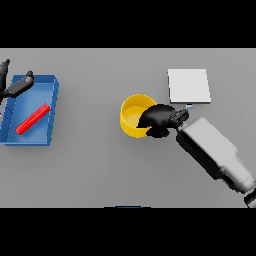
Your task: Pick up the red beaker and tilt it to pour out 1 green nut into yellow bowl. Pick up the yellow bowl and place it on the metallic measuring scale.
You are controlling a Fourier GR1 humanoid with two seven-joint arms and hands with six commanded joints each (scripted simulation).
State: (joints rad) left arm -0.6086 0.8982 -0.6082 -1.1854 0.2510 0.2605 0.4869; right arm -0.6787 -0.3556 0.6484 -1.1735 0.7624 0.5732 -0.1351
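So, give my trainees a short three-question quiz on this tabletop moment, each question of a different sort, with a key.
1. True or false: the yellow bowl already sits on the metallic scale.
2. Multiple choice: the red object lies
A) inside the blue tray
B) inside the bowl
C) on the scale
3. Fill in: the right hand is at the bowl's ____ side, as seen in the head view.

Key
1. False; the bowl stands on the grey table, left of the scale.
2. A
3. Right; the left hand is over the tray's far left corner.
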